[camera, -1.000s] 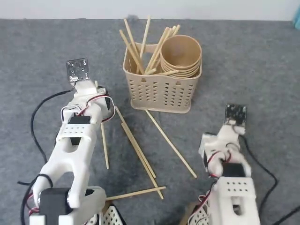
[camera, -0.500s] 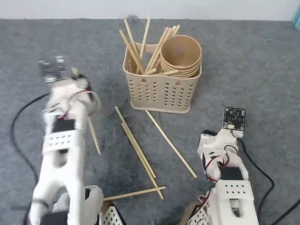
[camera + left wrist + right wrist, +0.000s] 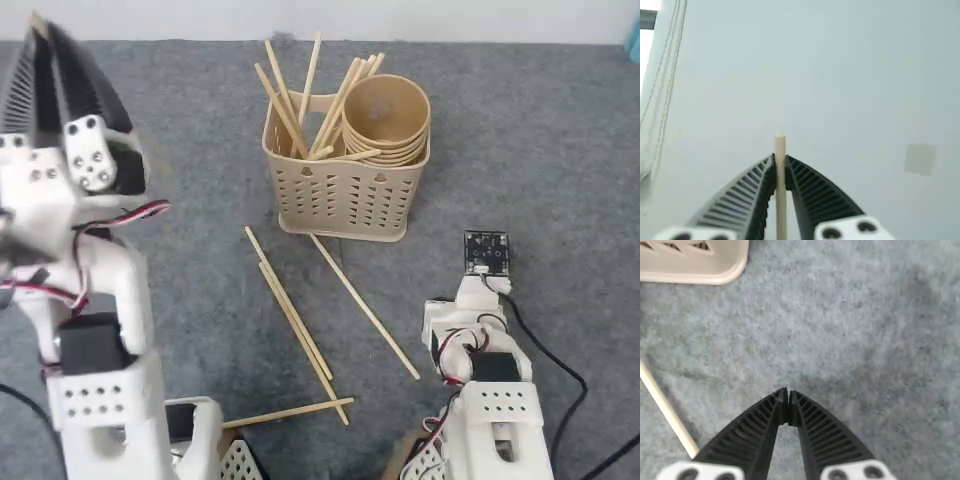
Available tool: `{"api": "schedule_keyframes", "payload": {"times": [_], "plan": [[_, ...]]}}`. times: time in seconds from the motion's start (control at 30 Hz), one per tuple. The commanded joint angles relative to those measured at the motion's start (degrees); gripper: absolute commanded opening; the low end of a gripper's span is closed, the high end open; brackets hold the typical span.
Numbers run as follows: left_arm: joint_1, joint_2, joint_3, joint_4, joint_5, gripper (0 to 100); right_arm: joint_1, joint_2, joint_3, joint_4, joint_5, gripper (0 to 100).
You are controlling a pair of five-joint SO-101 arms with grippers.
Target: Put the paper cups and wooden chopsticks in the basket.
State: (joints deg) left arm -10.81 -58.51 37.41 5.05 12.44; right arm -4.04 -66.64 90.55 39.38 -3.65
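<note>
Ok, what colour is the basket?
The basket is beige, clearest in the high view.

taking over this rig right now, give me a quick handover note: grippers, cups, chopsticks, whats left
Left gripper: shut on one chopstick, raised well above the carpet.
Right gripper: shut, empty, low over the carpet near a corner of the basket.
Done: the stacked paper cups and a bunch of chopsticks stand in the basket.
Left: put the held chopstick in, then the four loose chopsticks lying on the carpet in front of the basket.
</note>
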Motion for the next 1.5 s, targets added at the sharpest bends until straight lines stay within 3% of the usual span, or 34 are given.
{"api": "schedule_keyframes", "payload": {"times": [0.0, 0.53, 0.7, 0.93, 1.07, 1.47], "plan": [[5.9, 2.2, -7.3, -1.8, -0.4, 1, 0.7, -1.0, -3.1, 0.3, 1.1, 0.8], [17.8, 24.6, -18.9, -1.9, -0.1, 1, 0.7, -1.0, -3.1, 0.1, 2.5, 0.8], [17.7, 31.1, -18.9, -3.3, -0.1, 1, 0.7, -1.0, -3.1, 0.0, 4.4, 0.8], [15.4, 36.8, -13.3, -17.8, 6.9, 5, 0.7, -1.0, -3.2, -0.3, 4.5, 0.8], [15.4, 36.7, -13.3, -15.9, 7.7, 12, 0.7, -1.0, -3.1, -1.4, 4.5, 0.8], [15.2, 35.6, -17.2, -15.5, 7.7, 10, 0.7, -1.0, -3.0, -1.4, 4.5, 0.8]]}}
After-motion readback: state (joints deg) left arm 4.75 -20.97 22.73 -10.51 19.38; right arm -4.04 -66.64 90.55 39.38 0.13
